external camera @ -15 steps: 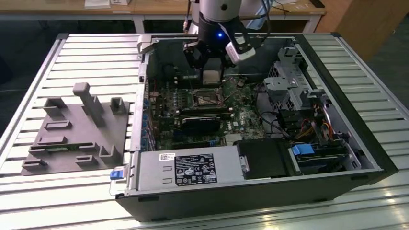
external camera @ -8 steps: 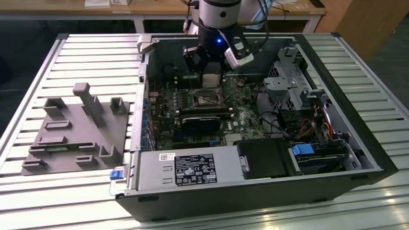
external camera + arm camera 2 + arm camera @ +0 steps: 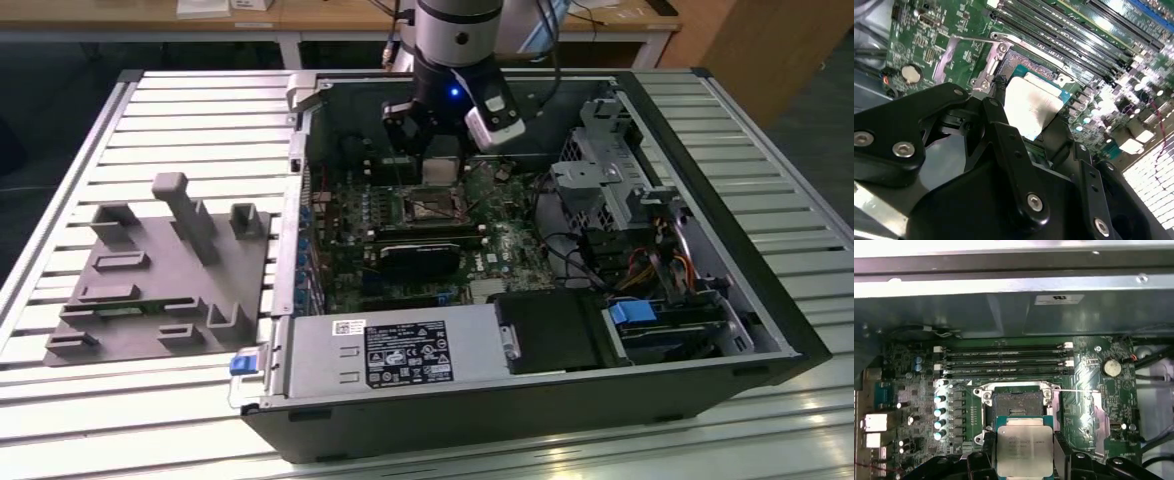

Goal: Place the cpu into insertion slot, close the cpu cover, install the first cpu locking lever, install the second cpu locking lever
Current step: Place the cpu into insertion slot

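While the cpu (image 3: 1023, 440) hangs unseated: placement step in hand.
Claw (image 3: 1024, 452) clenched on cpu, poised just beside the open insertion slot (image 3: 1016, 404); task judged early; seating calls for squaring cpu over insertion slot, then a flat, gentle descent.

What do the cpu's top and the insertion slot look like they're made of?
The cpu: its top looks like dull silver-grey metal, matte, with soft glare, over a green board edge. The insertion slot: a dark centre, likely black plastic, inside a bright silvery rim that glints like bare steel, though which metal is unclear.
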### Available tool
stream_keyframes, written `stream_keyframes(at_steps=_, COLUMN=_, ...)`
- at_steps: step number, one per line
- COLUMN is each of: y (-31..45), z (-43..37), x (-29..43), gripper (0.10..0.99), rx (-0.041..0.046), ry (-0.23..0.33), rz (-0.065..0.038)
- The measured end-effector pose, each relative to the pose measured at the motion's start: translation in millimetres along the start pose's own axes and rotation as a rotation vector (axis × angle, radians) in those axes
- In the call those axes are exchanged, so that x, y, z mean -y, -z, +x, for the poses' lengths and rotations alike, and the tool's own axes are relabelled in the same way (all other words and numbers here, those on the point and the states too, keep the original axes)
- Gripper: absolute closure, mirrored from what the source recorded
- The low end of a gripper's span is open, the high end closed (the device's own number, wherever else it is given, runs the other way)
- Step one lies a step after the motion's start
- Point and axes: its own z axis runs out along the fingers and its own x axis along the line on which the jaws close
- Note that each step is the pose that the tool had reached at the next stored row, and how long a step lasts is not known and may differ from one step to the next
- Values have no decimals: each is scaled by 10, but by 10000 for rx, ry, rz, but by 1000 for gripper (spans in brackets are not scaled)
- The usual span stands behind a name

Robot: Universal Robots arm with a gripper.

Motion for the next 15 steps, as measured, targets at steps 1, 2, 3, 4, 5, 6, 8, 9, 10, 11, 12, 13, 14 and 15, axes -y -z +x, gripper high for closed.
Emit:
stream_keyframes(at_steps=1, y=-4, z=0, x=0, gripper=549, rx=17, ry=-177, rz=2)
stream_keyframes(at_steps=2, y=-7, z=0, x=1, gripper=549, rx=33, ry=-353, rz=4)
stream_keyframes(at_steps=3, y=-9, z=0, x=1, gripper=549, rx=50, ry=-532, rz=7)
stream_keyframes(at_steps=4, y=-12, z=0, x=1, gripper=549, rx=68, ry=-716, rz=8)
stream_keyframes(at_steps=5, y=-15, z=0, x=1, gripper=549, rx=85, ry=-906, rz=8)
stream_keyframes(at_steps=6, y=-17, z=0, x=1, gripper=549, rx=102, ry=-1086, rz=10)
stream_keyframes(at_steps=8, y=-19, z=0, x=2, gripper=549, rx=135, ry=-1444, rz=11)
stream_keyframes(at_steps=9, y=-20, z=0, x=2, gripper=549, rx=152, ry=-1622, rz=12)
stream_keyframes(at_steps=10, y=-21, z=0, x=2, gripper=549, rx=168, ry=-1802, rz=13)
stream_keyframes(at_steps=11, y=-23, z=0, x=2, gripper=549, rx=185, ry=-1981, rz=13)
stream_keyframes(at_steps=12, y=-24, z=0, x=2, gripper=549, rx=202, ry=-2160, rz=14)
stream_keyframes(at_steps=13, y=-24, z=0, x=2, gripper=549, rx=219, ry=-2345, rz=15)
stream_keyframes(at_steps=14, y=-26, z=0, x=2, gripper=549, rx=236, ry=-2523, rz=14)
stream_keyframes(at_steps=15, y=-27, z=0, x=2, gripper=549, rx=252, ry=-2698, rz=15)
